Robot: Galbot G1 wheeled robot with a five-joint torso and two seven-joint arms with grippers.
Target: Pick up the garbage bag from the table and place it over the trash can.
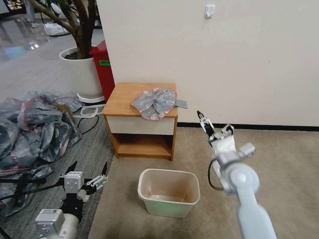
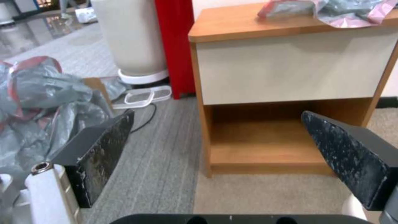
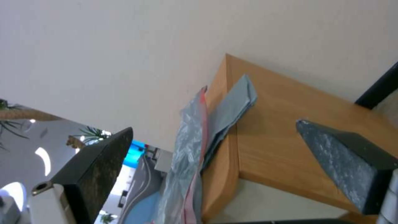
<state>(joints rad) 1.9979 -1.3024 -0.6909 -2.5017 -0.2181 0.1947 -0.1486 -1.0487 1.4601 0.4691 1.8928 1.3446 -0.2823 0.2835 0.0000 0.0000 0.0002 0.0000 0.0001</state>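
Right gripper spread, raised beside table, lined up toward overhanging garbage bag; left gripper spread, raised.

right gripper: raised, jaws apart | left gripper: raised, apparently parked, spread

Open carpet is lying between the bench and the trash can. The wall is closing off the bench's back, and a red bin is standing against its left side.
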